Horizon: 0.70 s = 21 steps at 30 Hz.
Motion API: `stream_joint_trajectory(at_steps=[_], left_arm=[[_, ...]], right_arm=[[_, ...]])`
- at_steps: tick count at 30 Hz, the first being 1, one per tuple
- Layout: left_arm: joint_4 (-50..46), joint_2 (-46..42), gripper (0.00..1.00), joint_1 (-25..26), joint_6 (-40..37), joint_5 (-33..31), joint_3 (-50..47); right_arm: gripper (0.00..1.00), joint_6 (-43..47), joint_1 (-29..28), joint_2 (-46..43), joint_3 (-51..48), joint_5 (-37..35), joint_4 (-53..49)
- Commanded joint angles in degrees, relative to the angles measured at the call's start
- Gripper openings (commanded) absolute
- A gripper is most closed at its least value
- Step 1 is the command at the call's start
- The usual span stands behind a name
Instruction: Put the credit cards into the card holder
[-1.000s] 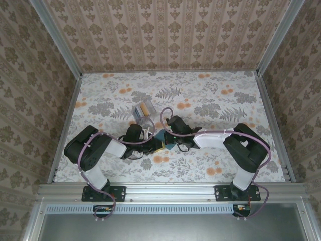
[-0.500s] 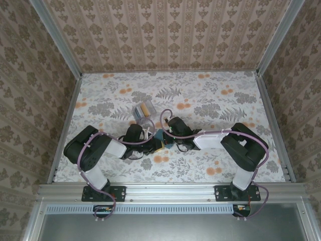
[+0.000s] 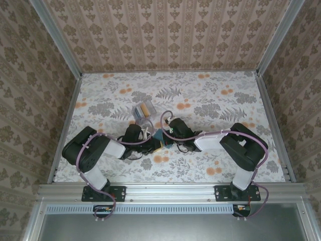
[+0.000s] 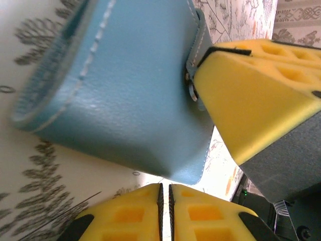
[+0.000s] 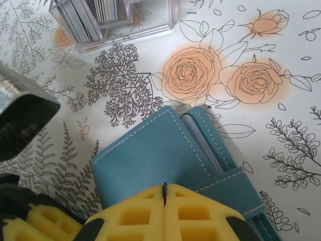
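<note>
Both your grippers crowd the wallet (image 5: 150,155). Your right gripper (image 5: 165,187) is closed on the wallet's strap, its tips at the wallet's near edge. Your left gripper (image 4: 164,190) has its pads all but together, with nothing visible between them, and sits just beside the wallet's opposite side. The holder (image 5: 148,15) stands beyond the wallet, apart from both pincers. One yellow-orange card (image 3: 146,108) stands upright in the holder, well clear of either gripper's tips.
</note>
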<state>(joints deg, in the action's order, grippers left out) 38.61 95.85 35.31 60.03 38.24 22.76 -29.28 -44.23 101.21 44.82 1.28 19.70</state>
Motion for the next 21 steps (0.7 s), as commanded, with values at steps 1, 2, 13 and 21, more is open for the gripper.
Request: stream_joint_trajectory(at_steps=[1,2,13,21], left_arm=[[-5.58,-1.44,0.14,-1.75,-1.57,-3.17,-1.36],[-5.95,-1.83,0.14,-2.06,-1.67,-3.11,-1.41],[-10.92,-5.84,0.16,-3.32,-3.78,-4.75,-1.23],[-9.96,-4.61,0.17,-2.80,-3.18,-4.40,-0.21]], right_arm=[[0.00,-0.94,0.96,-0.62,-1.18,3.77,-7.12],[0.00,-1.27,1.31,-1.40,-0.73,4.43,-7.35],[0.00,-5.17,5.47,-0.70,1.29,12.08,-3.42],[0.00,-6.54,5.56,0.63,3.34,13.62,-2.24]])
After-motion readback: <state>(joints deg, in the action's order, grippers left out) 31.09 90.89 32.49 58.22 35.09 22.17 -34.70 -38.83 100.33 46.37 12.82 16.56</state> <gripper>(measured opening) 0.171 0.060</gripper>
